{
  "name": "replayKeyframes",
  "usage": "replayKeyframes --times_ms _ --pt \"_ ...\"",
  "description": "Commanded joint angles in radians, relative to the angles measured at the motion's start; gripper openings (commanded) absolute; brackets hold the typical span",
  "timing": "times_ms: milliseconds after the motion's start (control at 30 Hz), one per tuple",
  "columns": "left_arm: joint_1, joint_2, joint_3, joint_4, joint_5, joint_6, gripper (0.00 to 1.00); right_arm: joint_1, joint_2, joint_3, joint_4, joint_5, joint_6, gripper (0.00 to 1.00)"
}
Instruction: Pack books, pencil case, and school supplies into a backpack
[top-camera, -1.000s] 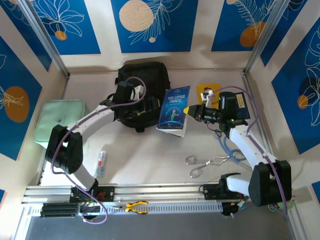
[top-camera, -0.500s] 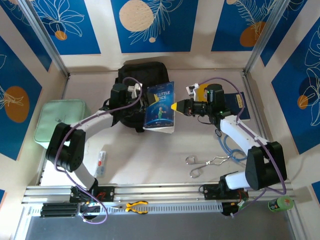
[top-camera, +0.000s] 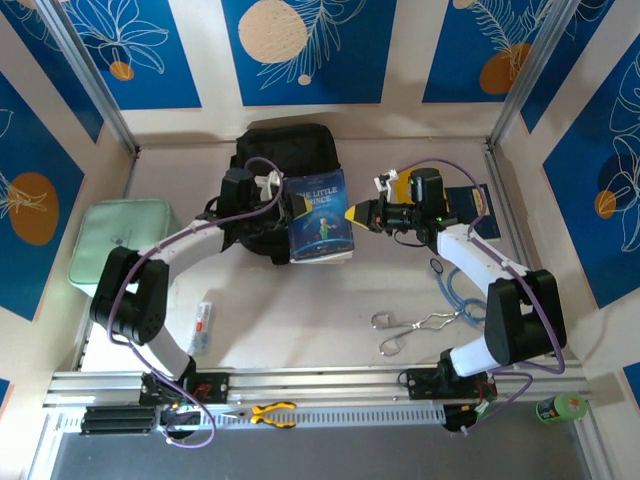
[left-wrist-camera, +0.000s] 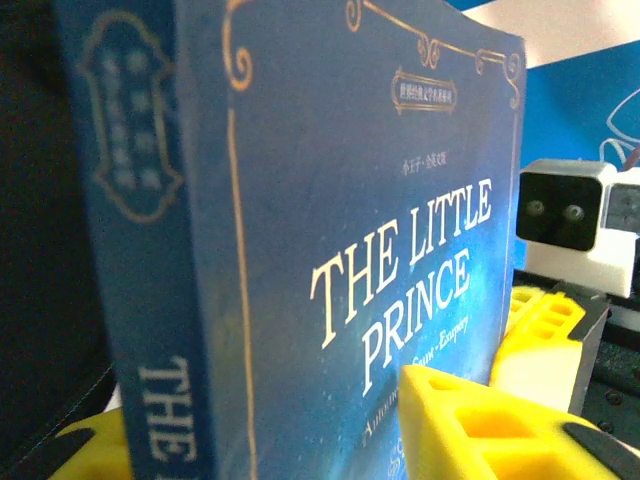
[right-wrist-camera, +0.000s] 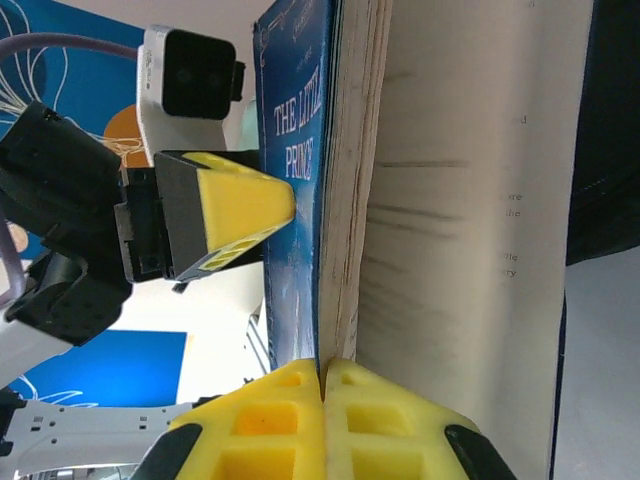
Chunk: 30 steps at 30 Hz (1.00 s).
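Pale counter with a black backpack at its far middle, a mint-green pouch at the left edge and a small tube near the front left. Metal scissors lie front right, just beside a coiled blue cord; a navy book rests at the far right.

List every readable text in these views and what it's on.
"THE LITTLE PRINCE": front cover of the blue book.
"THE": on its spine; the rest is cut off by the frame edge.
Small gold lines at the cover top, in the spine medallion and below the title: too blurred to read.
Print on the inner page: too small.
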Motion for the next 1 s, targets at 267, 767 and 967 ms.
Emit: replayKeyframes --times_ms 267,767,967 --pt "0.021 -0.048 0.047 -0.071 -0.023 0.073 0.0 -0.013 0.023 0.059 -0.084 0.072 0.002 0.12" --pt "0.069 -0.237 -0.054 0.154 -0.476 -0.318 0.0 0.055 0.033 -0.006 0.288 0.144 0.455 0.99" --pt "0.066 -0.2 -0.069 0.352 -0.521 -0.487 0.0 0.168 0.126 0.037 0.526 0.202 0.682 0.99"
